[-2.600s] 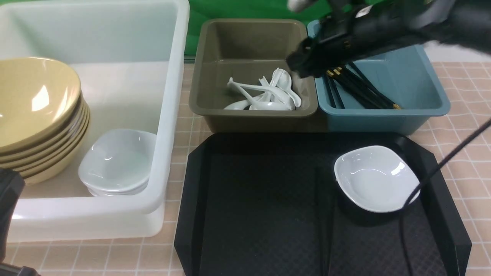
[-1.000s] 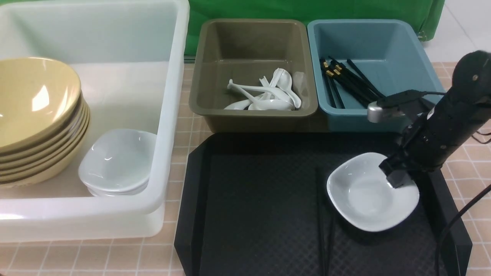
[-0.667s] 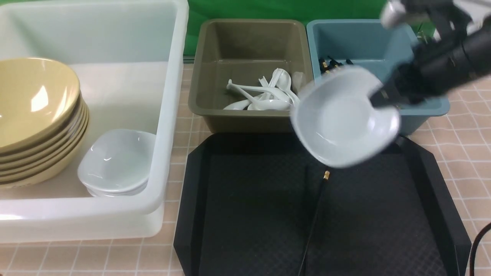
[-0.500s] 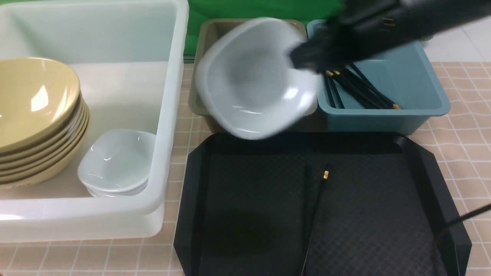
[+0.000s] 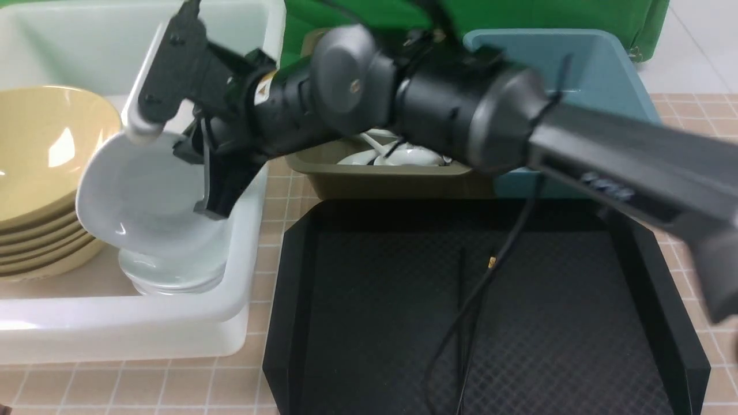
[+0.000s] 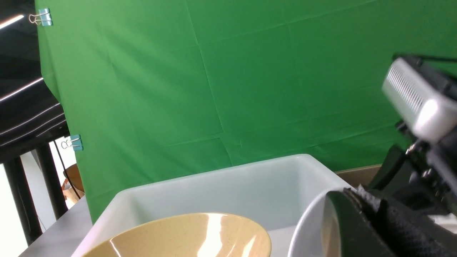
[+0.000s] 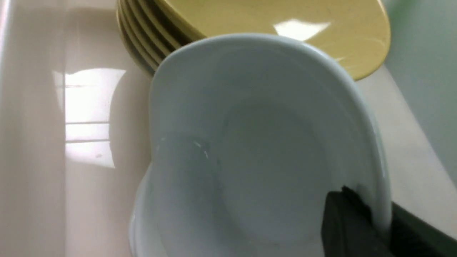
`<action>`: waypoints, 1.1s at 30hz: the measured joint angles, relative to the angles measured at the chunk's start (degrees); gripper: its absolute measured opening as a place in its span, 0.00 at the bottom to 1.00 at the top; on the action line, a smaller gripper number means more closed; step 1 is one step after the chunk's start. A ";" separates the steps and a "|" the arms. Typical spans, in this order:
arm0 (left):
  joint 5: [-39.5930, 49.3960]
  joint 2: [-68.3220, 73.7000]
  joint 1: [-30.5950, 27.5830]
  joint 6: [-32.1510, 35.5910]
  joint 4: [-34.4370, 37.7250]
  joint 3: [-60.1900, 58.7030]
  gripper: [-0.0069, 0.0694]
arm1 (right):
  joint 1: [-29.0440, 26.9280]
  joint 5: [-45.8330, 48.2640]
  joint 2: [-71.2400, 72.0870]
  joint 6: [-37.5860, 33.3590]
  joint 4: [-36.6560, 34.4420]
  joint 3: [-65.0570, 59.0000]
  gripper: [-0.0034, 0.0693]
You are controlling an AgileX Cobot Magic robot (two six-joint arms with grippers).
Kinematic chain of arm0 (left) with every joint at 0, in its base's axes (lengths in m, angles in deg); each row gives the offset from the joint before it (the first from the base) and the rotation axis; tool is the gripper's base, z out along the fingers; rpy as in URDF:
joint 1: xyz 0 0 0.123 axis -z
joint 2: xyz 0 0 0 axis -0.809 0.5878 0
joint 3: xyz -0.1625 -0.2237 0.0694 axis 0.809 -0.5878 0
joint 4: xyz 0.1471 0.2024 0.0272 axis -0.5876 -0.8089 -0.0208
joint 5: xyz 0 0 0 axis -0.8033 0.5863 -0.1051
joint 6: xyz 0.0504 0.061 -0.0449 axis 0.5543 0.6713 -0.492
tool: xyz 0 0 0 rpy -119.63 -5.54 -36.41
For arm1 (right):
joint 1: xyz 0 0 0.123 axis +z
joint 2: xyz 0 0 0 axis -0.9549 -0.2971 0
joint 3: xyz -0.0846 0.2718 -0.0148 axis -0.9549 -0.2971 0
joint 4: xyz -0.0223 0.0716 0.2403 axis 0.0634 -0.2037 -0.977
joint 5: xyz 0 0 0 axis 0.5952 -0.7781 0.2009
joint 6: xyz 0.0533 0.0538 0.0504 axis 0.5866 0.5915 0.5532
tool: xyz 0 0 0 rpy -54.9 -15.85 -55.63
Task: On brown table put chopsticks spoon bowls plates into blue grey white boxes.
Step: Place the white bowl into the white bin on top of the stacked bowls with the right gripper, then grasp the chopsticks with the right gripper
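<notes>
Right gripper (image 5: 210, 203): jaws pinched on the rim of a small glossy white squarish plate (image 5: 138, 202), which is held tilted.
Plate position: over the big translucent white tub (image 5: 115, 323), low above a stack of matching white dishes (image 5: 173, 278); contact with the stack cannot be told. It sits beside the stacked mustard-yellow glossy bowls (image 5: 40, 144).
Left gripper: out of sight, pressed together.
Olive-grey rectangular bin (image 5: 375, 180): holds white ceramic spoons (image 5: 403, 157).
Teal-blue bin (image 5: 599, 63): contents hidden by the arm.
Black cross-hatched tray (image 5: 576, 323): holds one thin black chopstick (image 5: 490, 264) with a gold band.
Pinkish-tan gridded table (image 5: 692, 127): under all.
</notes>
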 joint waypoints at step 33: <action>-1.75 0.00 0.00 -1.21 0.23 -0.60 0.08 | -17.72 31.95 15.08 54.75 27.89 -30.38 0.74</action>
